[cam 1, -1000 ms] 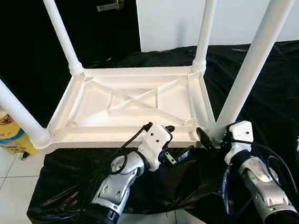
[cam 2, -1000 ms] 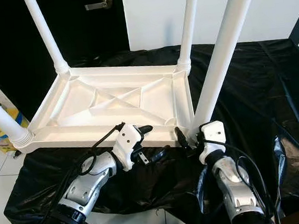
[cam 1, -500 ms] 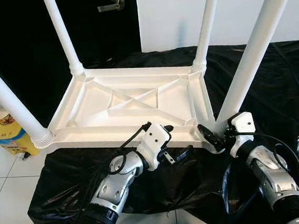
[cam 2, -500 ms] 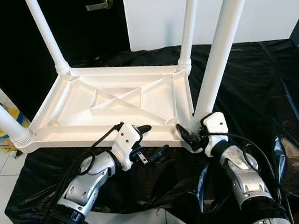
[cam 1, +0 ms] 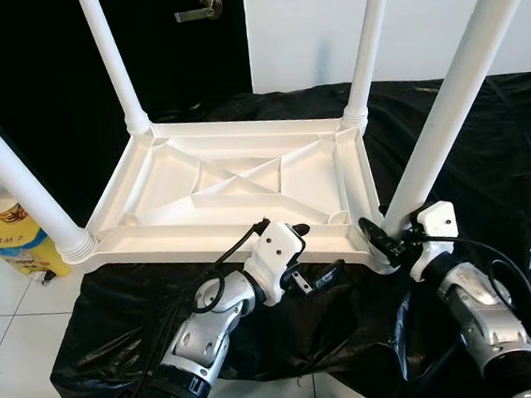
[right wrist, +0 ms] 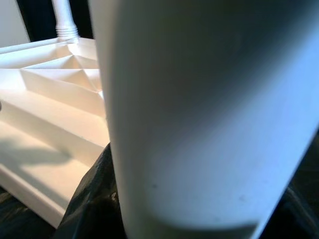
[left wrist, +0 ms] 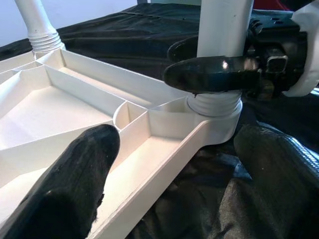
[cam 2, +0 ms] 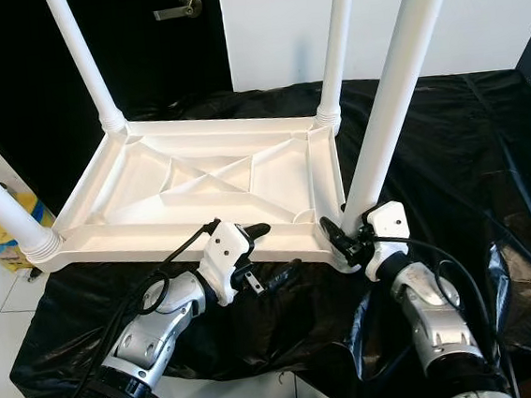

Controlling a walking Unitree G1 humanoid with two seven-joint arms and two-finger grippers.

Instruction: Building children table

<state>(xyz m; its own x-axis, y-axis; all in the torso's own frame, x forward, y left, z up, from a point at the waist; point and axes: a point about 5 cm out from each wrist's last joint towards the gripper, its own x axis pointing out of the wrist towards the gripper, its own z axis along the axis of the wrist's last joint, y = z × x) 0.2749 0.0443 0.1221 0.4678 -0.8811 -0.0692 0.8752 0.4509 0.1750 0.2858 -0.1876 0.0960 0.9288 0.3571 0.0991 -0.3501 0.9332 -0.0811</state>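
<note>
Left eye view: right gripper (cam 1: 381,241) clamped around the base of the near white plastic leg (cam 1: 453,96), upright long axis; left gripper (cam 1: 315,271) spread, just beside the upturned white ribbed tabletop (cam 1: 236,188) edge, left of that leg; black sheet (cam 1: 486,140) beneath.

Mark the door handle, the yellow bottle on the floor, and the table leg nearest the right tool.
door handle (cam 1: 198,5), left eye view, on the lever.
yellow bottle (cam 1: 11,244), left eye view, on its label.
table leg (cam 1: 457,86), left eye view, midway up the shaft.
right tool (cam 1: 383,242), left eye view, at the leg's base.
</note>
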